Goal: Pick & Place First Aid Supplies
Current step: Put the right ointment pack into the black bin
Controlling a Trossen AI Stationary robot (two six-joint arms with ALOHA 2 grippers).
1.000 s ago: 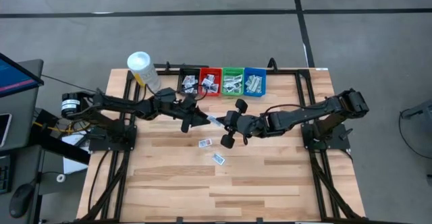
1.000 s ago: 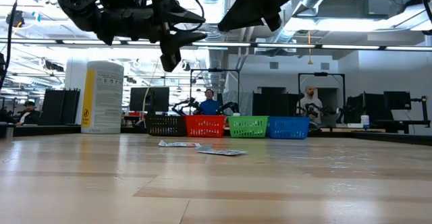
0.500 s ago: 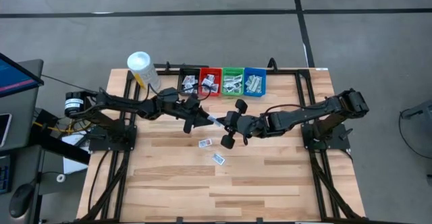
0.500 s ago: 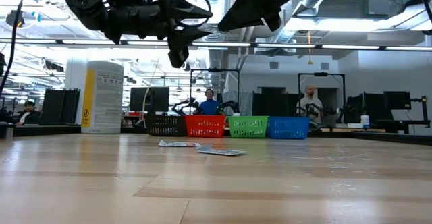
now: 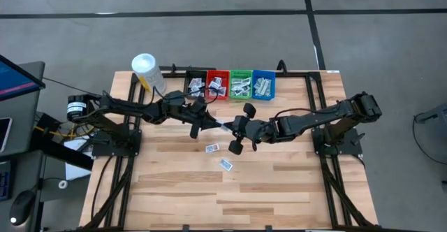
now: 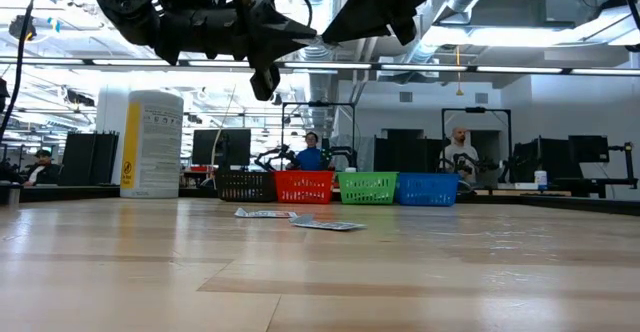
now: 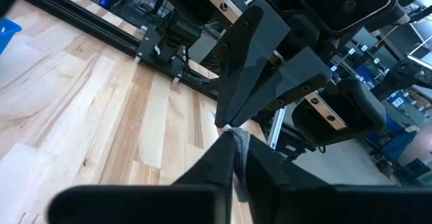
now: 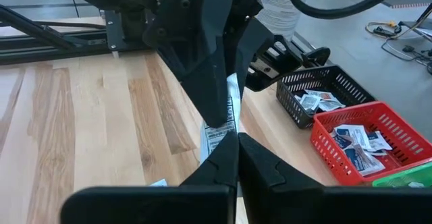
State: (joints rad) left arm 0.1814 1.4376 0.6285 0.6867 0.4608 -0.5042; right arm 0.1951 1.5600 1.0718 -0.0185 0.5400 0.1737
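Passing a packet between two grippers above the table

Meeting in mid-air over the middle of the wooden table, the two arms are pinching one white packet between them. The right gripper is clamped shut on one end of it. The left gripper has its fingertips pressed together on the other end, as its own wrist view shows.

A slip looks like the main risk. With both grippers pulling on a thin, flat packet, it could tear, or it could drop if one lets go before the other grips firmly. A drop would likely land it among the two loose packets lying on the table just nearer than the grippers.

Both arms are reaching inward, well raised off the table, the left from the left side and the right from the right. Four small bins sit in a row at the far edge: black, red, green and blue, each already holding packets. A tall white bottle is standing left of them.
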